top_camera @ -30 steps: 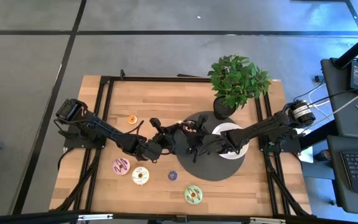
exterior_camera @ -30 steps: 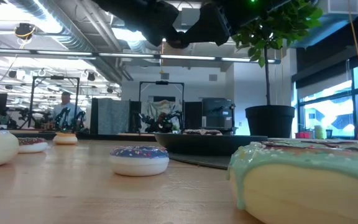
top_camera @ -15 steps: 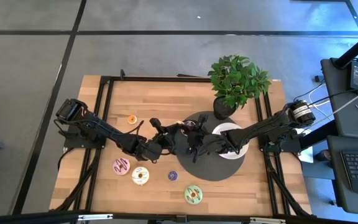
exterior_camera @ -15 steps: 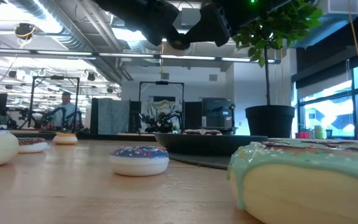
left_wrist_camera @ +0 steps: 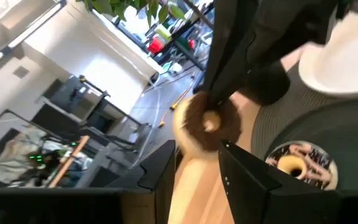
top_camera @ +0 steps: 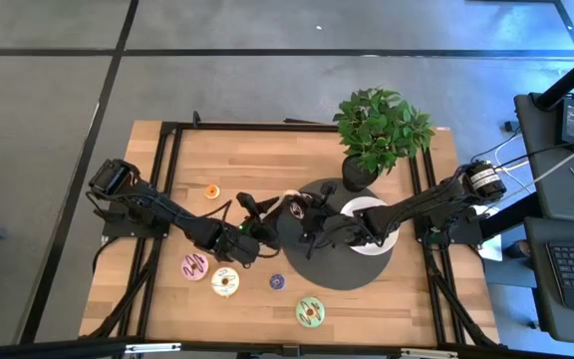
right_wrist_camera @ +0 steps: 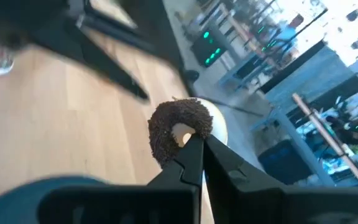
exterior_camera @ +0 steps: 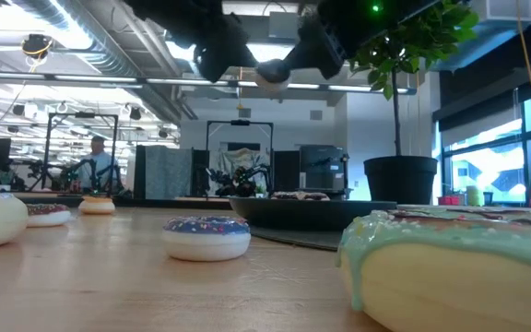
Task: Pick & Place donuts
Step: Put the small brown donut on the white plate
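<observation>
A brown-iced donut [right_wrist_camera: 180, 130] with a cream body hangs in the air over the far-left rim of the black plate [top_camera: 342, 267], with my right gripper [right_wrist_camera: 192, 149] shut on it. My left gripper [left_wrist_camera: 197, 165] stands open a little to the donut's left, clear of it; the low view shows the gap between that left gripper [exterior_camera: 215, 55] and the brown donut [exterior_camera: 273, 72]. Another donut [left_wrist_camera: 297, 163] with sprinkles lies flat on the black plate. Loose donuts lie flat on the wood: orange [top_camera: 211, 190], pink [top_camera: 194, 267], cream [top_camera: 225, 282], purple [top_camera: 276, 282], green [top_camera: 310, 312]. My right gripper pinches the brown donut's ring beside its hole [right_wrist_camera: 178, 138], the two fingers close together with their tips at the hole's edge. The fingers come from the table's right side, slanting down. The donut is lifted clear, tilted, its iced face toward my left wrist camera.
A potted plant [top_camera: 382, 130] stands at the far right of the table, next to a white plate [top_camera: 367, 209] that my right arm crosses. Black frame rails [top_camera: 162, 199] run along the table's left and right sides. Bare wood lies at the near right.
My left gripper has let go of the brown donut and stays close beside it. The donut stays in the air, held now by my right gripper alone, and has shifted slightly toward the right.
</observation>
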`<state>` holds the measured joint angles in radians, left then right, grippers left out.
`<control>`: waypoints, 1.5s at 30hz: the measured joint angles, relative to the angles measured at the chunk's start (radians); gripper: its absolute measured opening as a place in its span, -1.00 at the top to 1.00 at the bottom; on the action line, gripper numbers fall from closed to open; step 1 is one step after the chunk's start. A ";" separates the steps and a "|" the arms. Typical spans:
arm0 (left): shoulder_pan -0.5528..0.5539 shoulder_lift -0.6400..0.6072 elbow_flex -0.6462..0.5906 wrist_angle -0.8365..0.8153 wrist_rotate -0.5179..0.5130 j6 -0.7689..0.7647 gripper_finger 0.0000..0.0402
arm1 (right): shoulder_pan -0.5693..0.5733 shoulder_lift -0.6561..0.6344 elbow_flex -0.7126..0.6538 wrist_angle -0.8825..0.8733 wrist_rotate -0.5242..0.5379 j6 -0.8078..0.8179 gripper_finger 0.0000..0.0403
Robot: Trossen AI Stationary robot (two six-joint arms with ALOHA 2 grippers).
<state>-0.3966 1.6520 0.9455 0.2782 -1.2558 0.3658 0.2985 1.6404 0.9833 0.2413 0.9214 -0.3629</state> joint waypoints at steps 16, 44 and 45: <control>0.060 -0.169 -0.124 -0.089 0.316 -0.247 0.39 | 0.105 -0.232 -0.044 -0.864 -0.291 0.736 0.98; 0.138 -0.172 -0.132 -0.095 0.520 -0.364 0.40 | 0.209 -0.544 -0.599 -0.795 -0.307 1.464 0.97; 0.138 -0.172 -0.132 -0.095 0.520 -0.364 0.40 | 0.209 -0.544 -0.599 -0.801 -0.295 1.475 0.96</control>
<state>-0.2584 1.4799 0.8135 0.1829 -0.7361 0.0020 0.5076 1.0966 0.3840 -0.5595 0.6261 1.1119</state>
